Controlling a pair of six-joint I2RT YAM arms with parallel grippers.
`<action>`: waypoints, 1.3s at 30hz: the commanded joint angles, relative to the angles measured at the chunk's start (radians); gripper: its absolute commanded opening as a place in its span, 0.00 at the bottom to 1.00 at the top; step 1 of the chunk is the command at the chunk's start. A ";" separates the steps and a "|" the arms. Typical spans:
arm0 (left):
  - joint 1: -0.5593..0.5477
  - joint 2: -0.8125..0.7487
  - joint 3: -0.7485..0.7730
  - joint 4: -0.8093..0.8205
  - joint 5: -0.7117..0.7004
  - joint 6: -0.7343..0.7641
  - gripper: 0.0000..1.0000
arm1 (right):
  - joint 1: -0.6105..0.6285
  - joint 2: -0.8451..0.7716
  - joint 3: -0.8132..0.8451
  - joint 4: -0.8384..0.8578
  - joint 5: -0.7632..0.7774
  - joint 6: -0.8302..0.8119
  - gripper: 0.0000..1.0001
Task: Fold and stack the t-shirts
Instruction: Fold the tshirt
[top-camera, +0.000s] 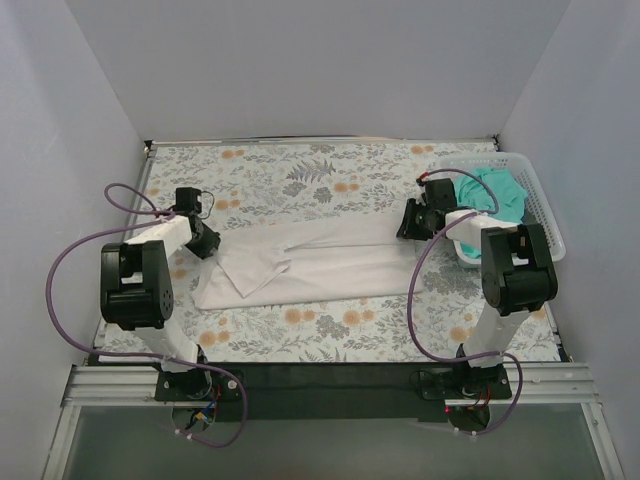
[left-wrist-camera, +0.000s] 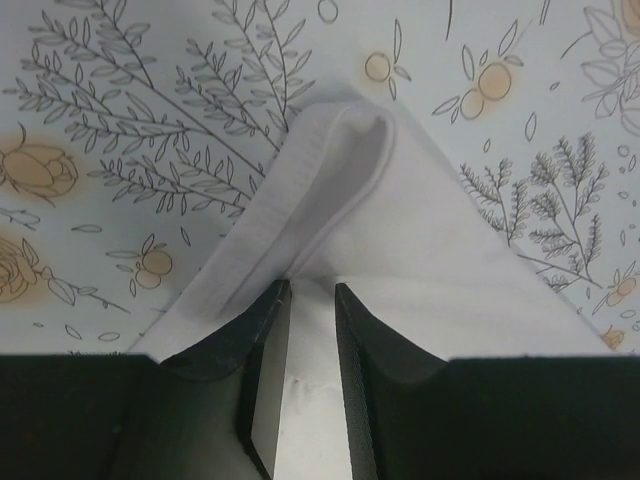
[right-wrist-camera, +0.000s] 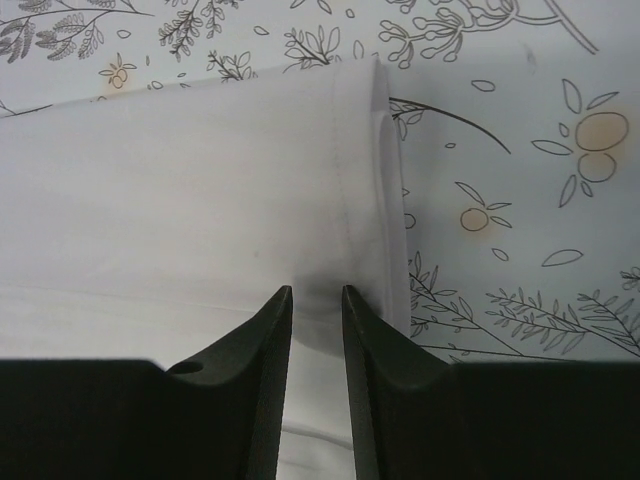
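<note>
Across the middle of the flowered surface (top-camera: 300, 335) lies the white shirt (top-camera: 330, 265). It is folded to a long band whose long axis runs from the left edge toward the right edge, with a flap doubled over on its left part. At the far right corner stands the basket (top-camera: 545, 215), with the teal shirt (top-camera: 500, 195) heaped inside it, well apart from the left arm. The left hand (left-wrist-camera: 312, 292) is down on the band's left end, where the cloth rises in a small ridge just ahead of its fingers. The right hand (right-wrist-camera: 317, 292) is down on the right end, just inside the hemmed edge. Each hand's jaws stand a narrow gap apart with white cloth between them; whether either pinch is yet firm I cannot tell. The coming move probably turns on this: the hands sit at opposite ends of the long axis, each arm nearest its own end, so one end can be carried over to the other.
</note>
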 joint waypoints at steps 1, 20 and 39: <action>0.039 0.065 0.033 0.013 -0.039 0.040 0.25 | -0.018 -0.019 -0.036 -0.038 0.140 -0.010 0.30; 0.010 -0.186 0.101 -0.099 0.093 0.092 0.60 | 0.135 -0.181 0.030 -0.110 0.153 -0.109 0.43; -0.126 0.087 0.144 -0.081 0.010 0.045 0.57 | 0.410 -0.204 -0.086 -0.330 0.173 -0.157 0.44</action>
